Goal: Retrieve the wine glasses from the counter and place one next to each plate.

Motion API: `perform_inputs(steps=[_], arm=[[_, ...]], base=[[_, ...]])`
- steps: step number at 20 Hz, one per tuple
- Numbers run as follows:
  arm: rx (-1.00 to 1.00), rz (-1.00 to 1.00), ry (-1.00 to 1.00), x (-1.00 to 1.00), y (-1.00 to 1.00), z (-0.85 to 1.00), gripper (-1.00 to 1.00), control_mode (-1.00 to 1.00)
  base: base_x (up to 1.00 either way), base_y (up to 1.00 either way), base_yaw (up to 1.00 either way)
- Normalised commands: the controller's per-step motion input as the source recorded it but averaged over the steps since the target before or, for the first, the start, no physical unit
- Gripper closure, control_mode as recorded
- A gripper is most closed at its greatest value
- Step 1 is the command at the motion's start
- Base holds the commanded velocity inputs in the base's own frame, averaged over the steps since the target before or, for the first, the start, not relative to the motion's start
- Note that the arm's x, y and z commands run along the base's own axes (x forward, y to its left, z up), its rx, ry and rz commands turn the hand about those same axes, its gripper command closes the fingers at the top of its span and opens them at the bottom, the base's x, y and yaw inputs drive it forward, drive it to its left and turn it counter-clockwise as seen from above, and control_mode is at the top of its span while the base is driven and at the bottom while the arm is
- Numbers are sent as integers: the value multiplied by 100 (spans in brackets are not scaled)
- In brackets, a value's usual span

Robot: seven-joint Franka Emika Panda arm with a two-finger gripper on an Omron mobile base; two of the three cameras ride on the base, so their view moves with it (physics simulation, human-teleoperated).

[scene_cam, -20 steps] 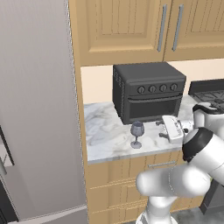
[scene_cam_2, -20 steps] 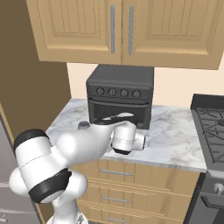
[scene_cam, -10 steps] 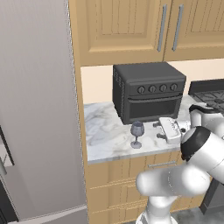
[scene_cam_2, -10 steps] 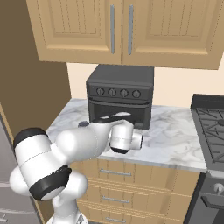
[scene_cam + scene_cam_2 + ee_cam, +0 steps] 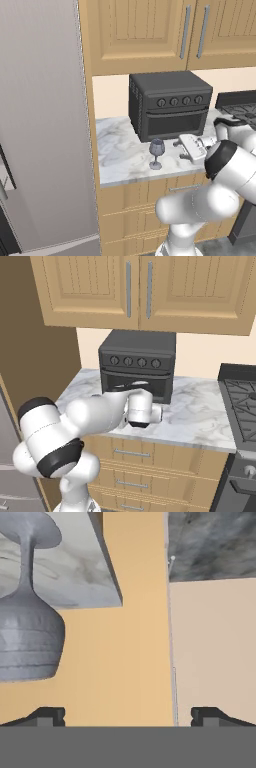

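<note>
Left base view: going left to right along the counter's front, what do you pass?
Fridge side → wine glass → tool → arm's dark joint.

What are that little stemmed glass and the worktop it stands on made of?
The wine glass looks like tinted grey-purple glass, faintly see-through. The counter looks like polished marble, white with grey veins; being rendered, it could equally pass for a stone-look laminate.
</note>
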Motion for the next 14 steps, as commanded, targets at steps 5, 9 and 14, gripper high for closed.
perform_inputs(steps=[5,9,14], arm=[[0,12,0,-17,1,0,-100,-100],[0,6,1,-27,0,-5,-100,-100],[-1,-1,3,-25,5,-7,-100,-100]], base=[[0,0,0],[0,0,0],[0,0,0]])
